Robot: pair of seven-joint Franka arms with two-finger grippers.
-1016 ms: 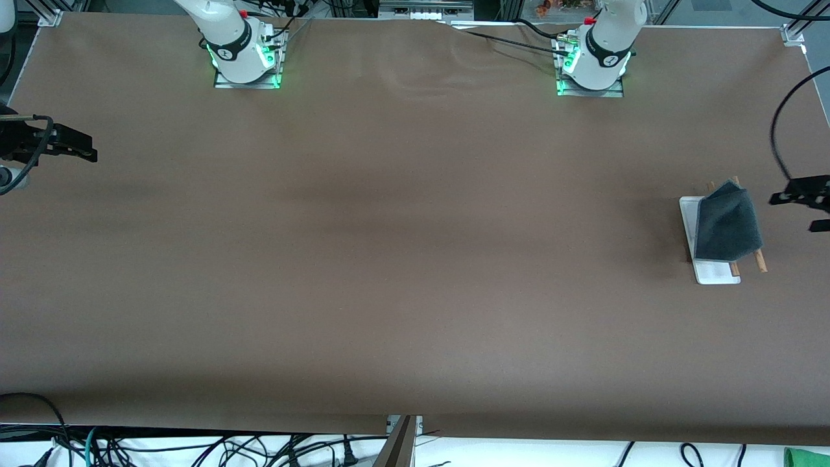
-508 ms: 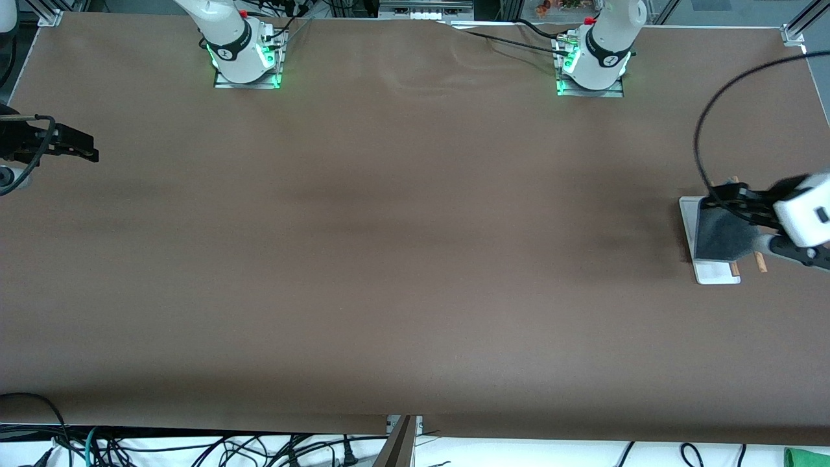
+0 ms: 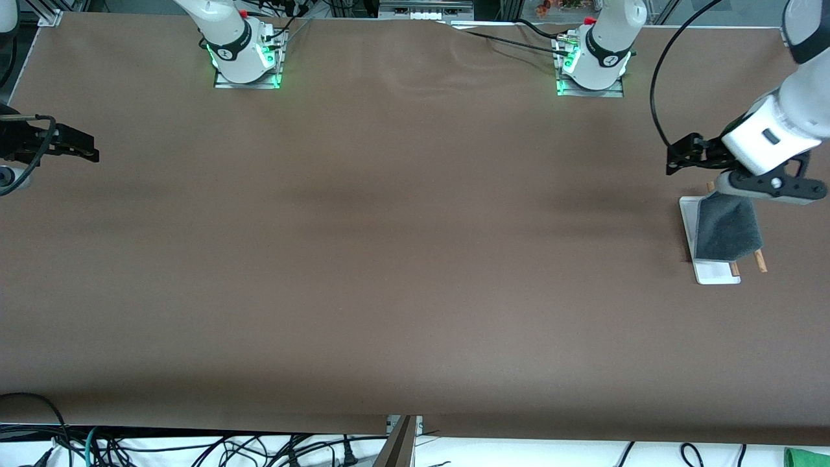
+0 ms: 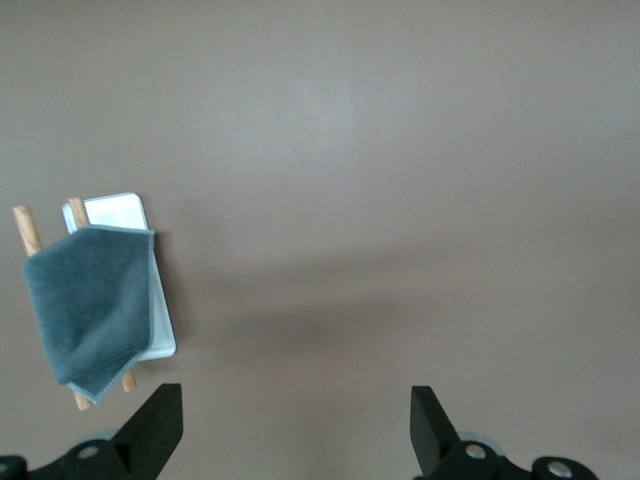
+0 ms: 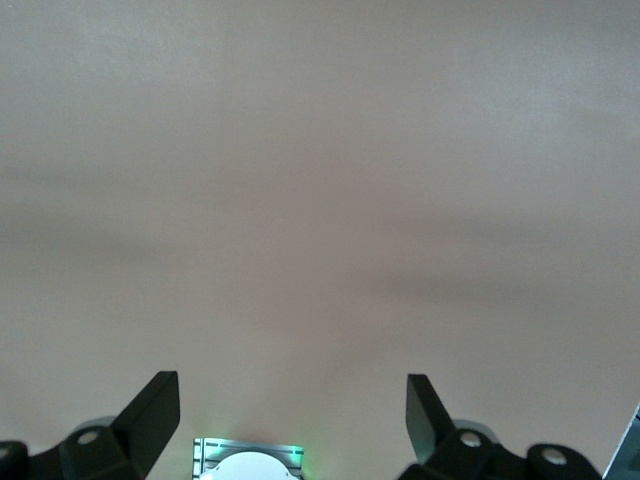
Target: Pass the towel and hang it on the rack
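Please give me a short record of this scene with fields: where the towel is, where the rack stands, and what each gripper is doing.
towel: dark gray, draped over the rack's wooden rods, held by no gripper
rack: white base, at the left arm's end of the table
left gripper: open, empty, in the air over bare table beside the rack
right gripper: open, empty, waiting at the right arm's end of the table
task state: towel hangs on rack
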